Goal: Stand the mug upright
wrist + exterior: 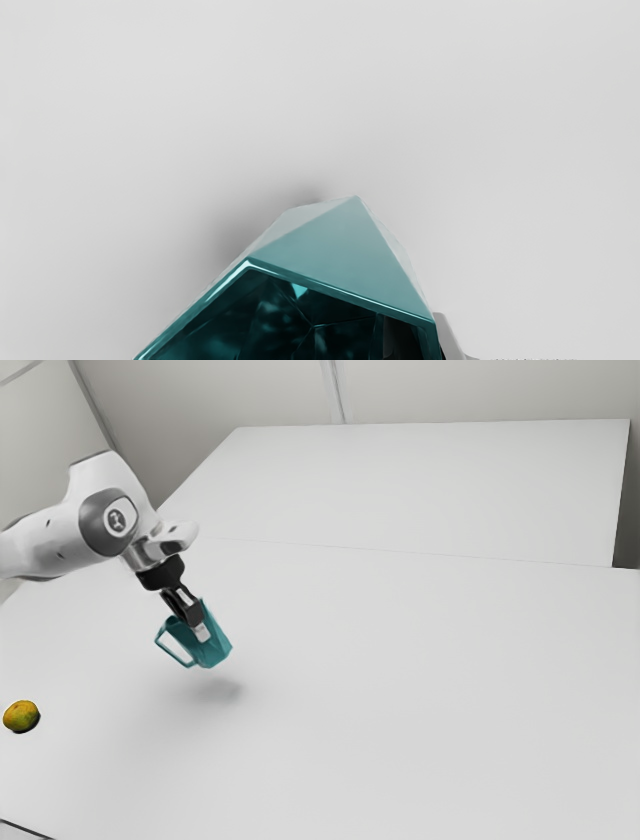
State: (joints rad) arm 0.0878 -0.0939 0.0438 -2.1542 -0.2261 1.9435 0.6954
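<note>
The gripper (pixel 202 630) is over the table in the exterior view, shut on the teal faceted mug (pixel 214 651) at its wall. Held in the air, the mug is tilted, its mouth up toward the hand and its base toward the exterior view's lower right. Its handle points to the exterior view's left. From the wrist, the open mouth and one pale outer face of the mug (pixel 340 245) are visible, with the gripper (pixel 424 341) at one side of the rim. Part of a finger lies outside the wall, and a dark shape is inside it.
An orange-green fruit (pixel 21 716) lies on the white table (pixel 400 690) at the exterior view's left edge. A soft shadow is on the tabletop beneath the mug. Behind stands a large white panel or surface (pixel 430 485).
</note>
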